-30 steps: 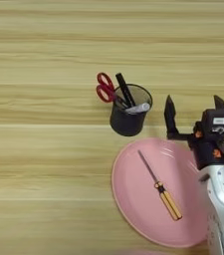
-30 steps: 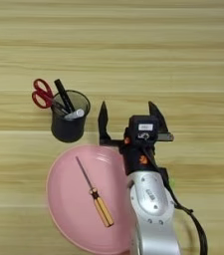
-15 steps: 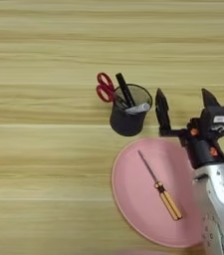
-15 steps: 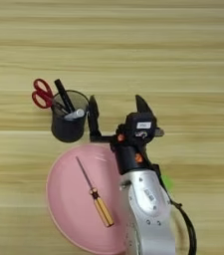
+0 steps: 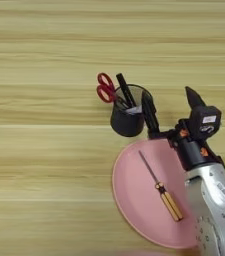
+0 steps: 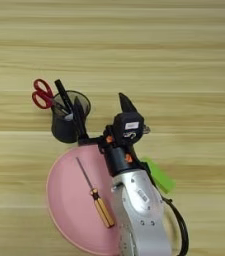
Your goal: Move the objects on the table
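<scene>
In the left eye view, the red-handled scissors (image 5: 105,88), a black marker (image 5: 125,91) and other stationery stand upright in a dark cup (image 5: 128,120) near the middle of the table (image 5: 44,150), just off the far rim of a pink plate (image 5: 134,195) where a screwdriver (image 5: 160,186) lies flat, likely because the cup props long items while the plate only cradles them. In the right eye view, the right gripper (image 6: 100,114) is spread wide and holds nothing, one finger above the cup and the other well clear, which suggests it is lining up to take the cup or something inside.
</scene>
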